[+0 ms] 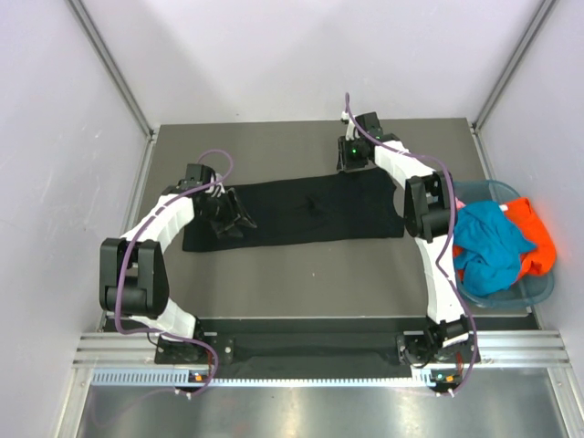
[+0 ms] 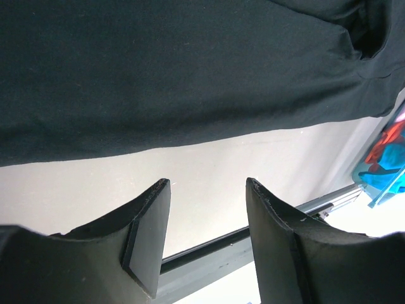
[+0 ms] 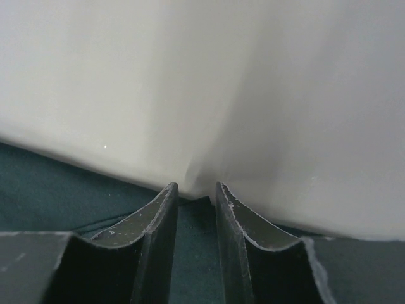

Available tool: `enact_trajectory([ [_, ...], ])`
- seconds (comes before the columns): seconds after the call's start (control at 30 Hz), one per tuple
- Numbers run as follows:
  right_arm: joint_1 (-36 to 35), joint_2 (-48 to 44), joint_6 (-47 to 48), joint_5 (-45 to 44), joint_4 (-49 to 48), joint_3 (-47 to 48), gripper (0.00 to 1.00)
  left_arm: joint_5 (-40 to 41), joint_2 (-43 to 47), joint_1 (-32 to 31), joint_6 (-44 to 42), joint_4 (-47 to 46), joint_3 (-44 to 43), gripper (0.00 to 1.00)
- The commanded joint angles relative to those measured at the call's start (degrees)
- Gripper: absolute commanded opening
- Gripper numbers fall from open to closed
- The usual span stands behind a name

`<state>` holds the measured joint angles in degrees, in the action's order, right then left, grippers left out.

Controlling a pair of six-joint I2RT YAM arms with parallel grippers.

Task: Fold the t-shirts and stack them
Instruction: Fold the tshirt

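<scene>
Right now the black t-shirt point(image 1: 310, 210) is lying flat across the middle of the table point(image 1: 301, 283), stretched out as a long band from left to right. The left gripper point(image 1: 228, 217) is hovering over the shirt's left end. In its wrist view its fingers point(image 2: 149, 234) are standing partly apart with bare tabletop and a metal rail showing between them. The shirt's edge is lying just beyond the tips, so it is gripping nothing. The right gripper point(image 1: 351, 157) is sitting at the far edge of the shirt, toward its right end. Its wrist camera is showing the jaws drawn almost together, with a narrow strip of dark cloth rising into the gap (it appears to be closing on the shirt's edge there). Off to the right, the translucent basket point(image 1: 540, 290) is resting at the table's right edge, well apart from the black shirt. It is holding a teal t-shirt point(image 1: 488, 242) bunched up inside, with an orange t-shirt point(image 1: 540, 233) lying just beside it toward the right.
</scene>
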<state>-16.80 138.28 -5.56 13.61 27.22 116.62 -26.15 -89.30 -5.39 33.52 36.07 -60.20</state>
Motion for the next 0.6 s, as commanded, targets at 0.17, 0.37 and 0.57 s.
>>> enact_trajectory([
  [0.17,0.4,0.3,0.2,0.2,0.0,0.1,0.31,-1.1,0.1,-0.1,-0.5,-0.7,0.2,0.56],
  [0.37,0.4,0.6,0.3,0.0,0.1,0.0,0.23,-1.1,0.1,-0.1,-0.5,-0.7,0.2,0.56],
  [0.57,0.4,0.1,-0.2,-1.5,-0.1,0.5,0.05,-1.0,0.2,-0.1,-0.5,-0.5,0.1,0.56],
])
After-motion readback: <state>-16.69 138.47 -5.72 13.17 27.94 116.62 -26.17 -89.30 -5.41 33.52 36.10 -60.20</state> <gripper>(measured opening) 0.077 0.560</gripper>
